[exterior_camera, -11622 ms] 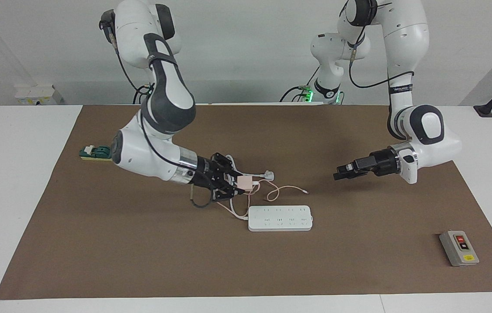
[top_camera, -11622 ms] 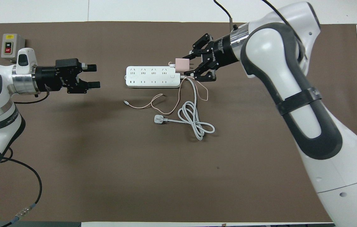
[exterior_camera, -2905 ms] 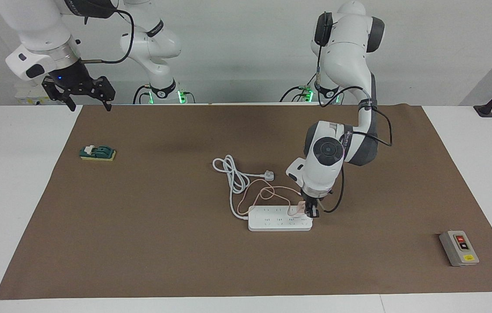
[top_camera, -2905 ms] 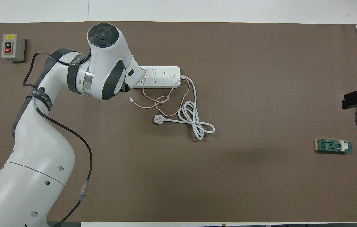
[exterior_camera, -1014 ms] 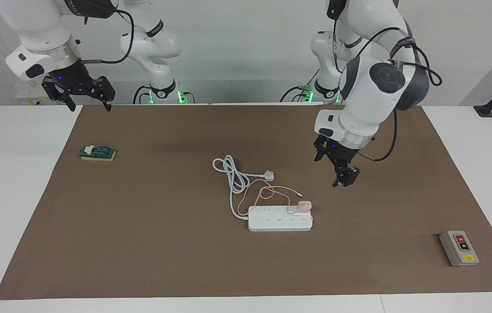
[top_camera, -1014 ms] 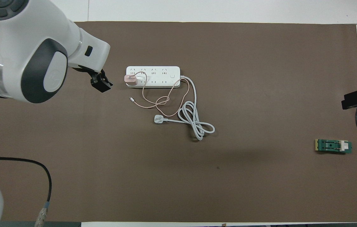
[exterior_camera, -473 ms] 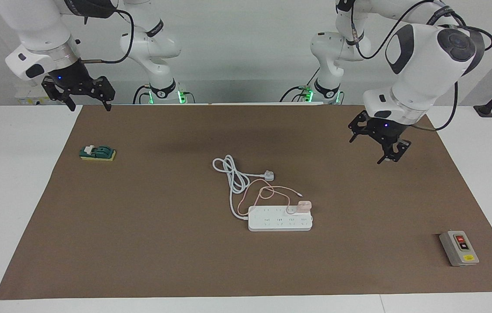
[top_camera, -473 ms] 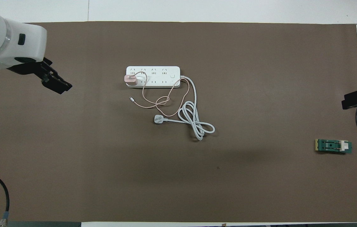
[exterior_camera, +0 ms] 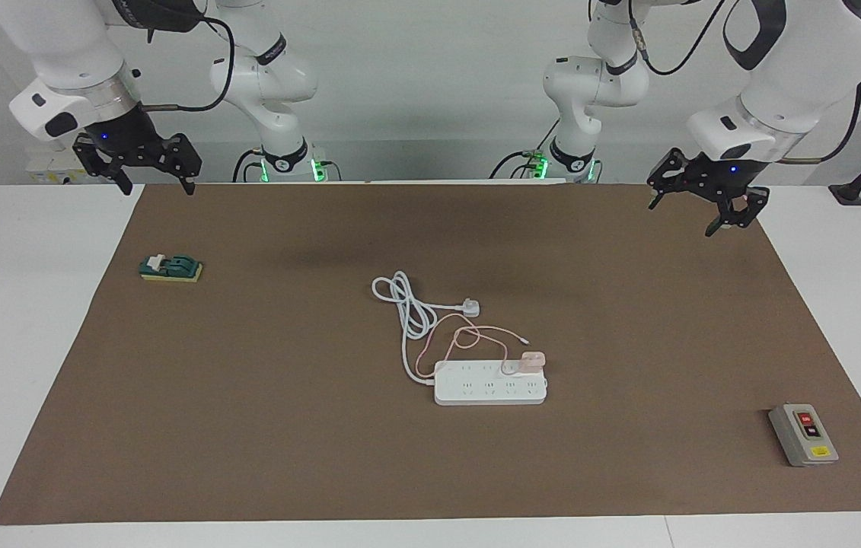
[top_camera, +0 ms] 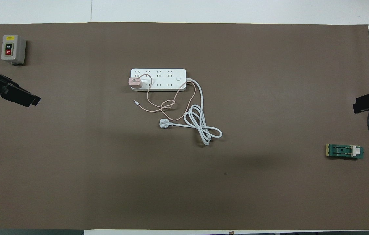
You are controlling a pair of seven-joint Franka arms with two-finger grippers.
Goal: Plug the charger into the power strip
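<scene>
The pale pink charger (exterior_camera: 533, 361) (top_camera: 135, 83) stands upright on the white power strip (exterior_camera: 476, 390) (top_camera: 163, 79). It sits in the row nearer to the robots, at the strip's end toward the left arm. Its thin pink cable (exterior_camera: 468, 335) loops over the mat. Nothing holds the charger. My left gripper (exterior_camera: 681, 217) hangs open and empty over the mat's corner by its own base. My right gripper (exterior_camera: 158, 189) hangs open and empty over the mat's corner at the right arm's end.
The strip's thick white cord (exterior_camera: 407, 304) lies coiled nearer to the robots, ending in a white three-pin plug (exterior_camera: 470, 307). A grey button box (exterior_camera: 803, 435) sits at the left arm's end. A small green part (exterior_camera: 170, 268) lies at the right arm's end.
My left gripper has drawn up and away from the strip to the mat's corner by its base. The charger stays on the strip. The right arm has drawn up and away too, and its gripper has opened.
</scene>
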